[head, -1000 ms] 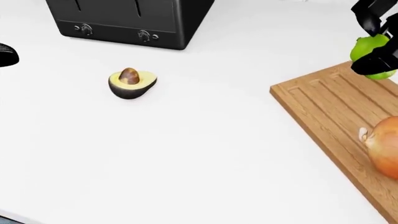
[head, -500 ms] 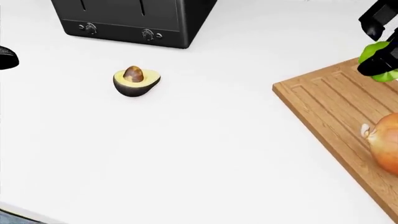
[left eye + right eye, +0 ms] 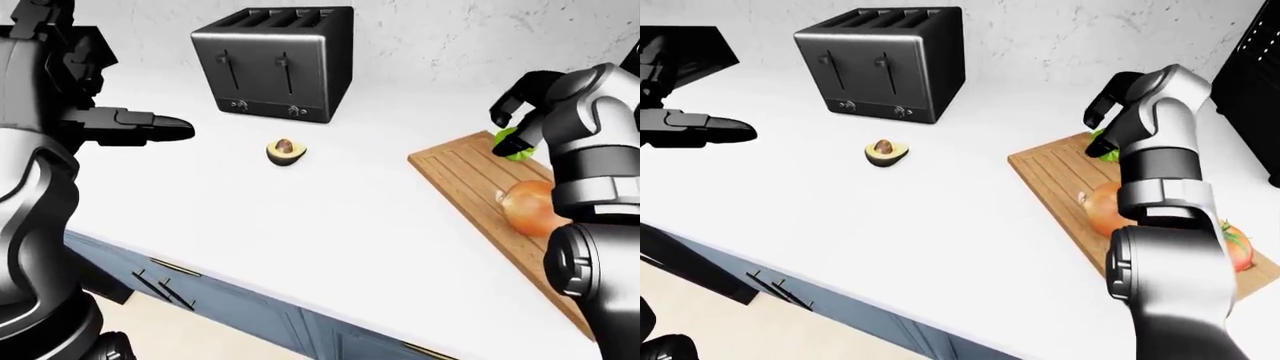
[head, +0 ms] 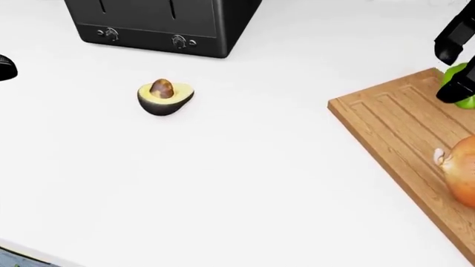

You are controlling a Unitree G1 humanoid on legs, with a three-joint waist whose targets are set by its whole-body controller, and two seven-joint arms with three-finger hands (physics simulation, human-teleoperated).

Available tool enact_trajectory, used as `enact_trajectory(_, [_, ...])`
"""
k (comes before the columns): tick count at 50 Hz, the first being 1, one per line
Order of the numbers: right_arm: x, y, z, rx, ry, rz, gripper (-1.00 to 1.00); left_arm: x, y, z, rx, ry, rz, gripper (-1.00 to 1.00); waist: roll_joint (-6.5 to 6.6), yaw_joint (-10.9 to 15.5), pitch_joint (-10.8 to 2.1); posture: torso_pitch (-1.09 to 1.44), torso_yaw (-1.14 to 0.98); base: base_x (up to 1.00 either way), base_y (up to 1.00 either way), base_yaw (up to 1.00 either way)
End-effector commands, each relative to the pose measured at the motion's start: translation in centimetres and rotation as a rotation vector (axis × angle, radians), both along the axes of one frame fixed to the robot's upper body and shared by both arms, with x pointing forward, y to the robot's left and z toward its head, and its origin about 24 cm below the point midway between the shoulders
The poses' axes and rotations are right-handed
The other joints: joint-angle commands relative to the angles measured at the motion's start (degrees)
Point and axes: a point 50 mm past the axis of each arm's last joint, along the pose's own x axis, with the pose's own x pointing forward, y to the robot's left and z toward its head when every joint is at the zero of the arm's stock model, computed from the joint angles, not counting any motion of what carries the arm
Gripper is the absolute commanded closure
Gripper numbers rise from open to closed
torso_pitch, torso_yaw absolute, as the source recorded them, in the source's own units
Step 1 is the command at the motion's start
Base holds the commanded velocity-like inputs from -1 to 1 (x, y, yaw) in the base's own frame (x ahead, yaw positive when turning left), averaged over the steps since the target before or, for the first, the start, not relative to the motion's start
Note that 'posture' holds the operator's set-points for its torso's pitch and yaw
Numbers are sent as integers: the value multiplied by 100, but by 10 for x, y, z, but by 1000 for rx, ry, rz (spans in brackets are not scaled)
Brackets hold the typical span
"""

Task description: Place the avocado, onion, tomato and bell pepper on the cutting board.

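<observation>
Since a second ago my right hand has carried the green bell pepper toward the head view's right edge, and that whole view has slid a little, so my head has moved too. The pepper now sits at the top end of the wooden cutting board, over its upper corner in the left-eye view. The black fingers curl round it from above and below; I read that as a grasp, though the arm hides much of the contact, so I can't be sure the pepper isn't already resting on the wood.

The onion lies on the board lower down, well apart from the pepper. In the right-eye view a red tomato peeks out past my right forearm at the board's lower right end; whether it sits fully on the board I cannot tell.

The halved avocado rests cut side up, pit showing, on the white counter, well apart from the board and just below the black four-slot toaster in the view.

My left hand hovers over the counter at the left-eye view's left, fingers stretched flat and holding nothing.
</observation>
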Motion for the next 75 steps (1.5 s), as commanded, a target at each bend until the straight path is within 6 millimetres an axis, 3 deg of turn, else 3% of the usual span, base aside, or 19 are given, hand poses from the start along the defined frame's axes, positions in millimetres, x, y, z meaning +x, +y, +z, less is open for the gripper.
enact_trajectory(1, [-2, 4, 26, -27, -82, 18, 80, -7, 0, 15, 22, -82, 11, -100, -34, 8, -168, 0, 35, 0, 0, 0])
enact_trajectory(5, [-4, 3, 22, -18, -69, 16, 59, -7, 0, 14, 23, -80, 12, -100, -37, 9, -168, 0, 35, 0, 0, 0])
enact_trajectory(22, [-8, 1, 16, -5, -41, 12, 20, -9, 1, 13, 26, -76, 15, -100, -58, 17, -176, 0, 35, 0, 0, 0])
enact_trajectory(29, [-8, 2, 22, -6, -48, 15, 14, -8, 1, 14, 28, -78, 14, -100, -60, 20, -175, 0, 35, 0, 0, 0])
enact_trajectory(37, [-10, 3, 31, -14, -59, 23, -4, -5, -1, 15, 29, -79, 11, -100, -49, 22, -165, 0, 35, 0, 0, 0])
enact_trajectory(44, [-11, 4, 33, -14, -63, 25, -31, -6, 0, 15, 29, -78, 11, -100, -42, 19, -162, 0, 35, 0, 0, 0])
enact_trajectory(57, [-10, 9, 38, -17, -71, 42, -55, -6, 0, 12, 31, -75, 15, -100, -51, 15, -165, 0, 35, 0, 0, 0])
enact_trajectory(67, [-6, 22, 46, -14, -86, 87, -51, -7, 0, 10, 38, -71, 15, -100, -41, 9, -161, 0, 35, 0, 0, 0])
enact_trajectory(75, [2, 68, 66, 53, -137, 230, -56, -6, 0, 13, 31, -74, 14, -100, -5, -24, -159, 0, 35, 0, 0, 0])
